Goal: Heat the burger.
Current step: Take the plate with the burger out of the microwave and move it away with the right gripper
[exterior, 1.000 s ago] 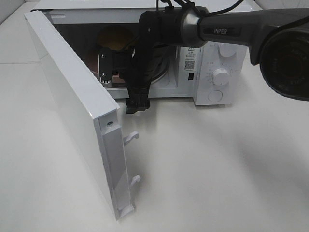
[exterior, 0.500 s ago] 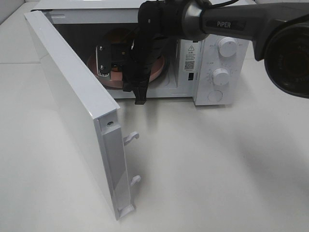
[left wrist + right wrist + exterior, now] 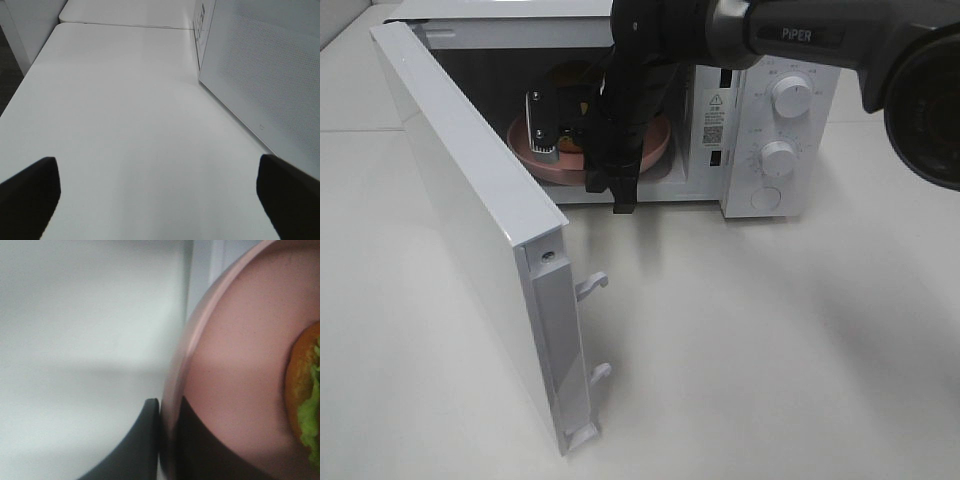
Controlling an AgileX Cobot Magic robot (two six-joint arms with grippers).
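The burger [image 3: 306, 390], an orange bun with green lettuce, lies on a pink plate [image 3: 235, 350]. In the high view the plate [image 3: 658, 140] sits inside the open white microwave [image 3: 770, 60], with the burger [image 3: 570, 78] dark at its back. My right arm [image 3: 630, 110] reaches into the cavity. In the right wrist view my right gripper [image 3: 169, 440] is shut on the plate's rim, one dark finger [image 3: 145, 440] outside it and one on the plate. My left gripper [image 3: 159, 195] is open over bare table, holding nothing.
The microwave door [image 3: 470, 220] swings out to the front left, with two latch hooks [image 3: 592, 285] on its edge; it also shows in the left wrist view as a panel [image 3: 260, 65]. Dials [image 3: 778, 155] are on the right panel. White table [image 3: 770, 350] lies in front.
My right gripper has closed on the plate's rim. The right arm has shifted slightly right and back toward the oven, and the plate now shows pink in the cavity. The left gripper has not moved.
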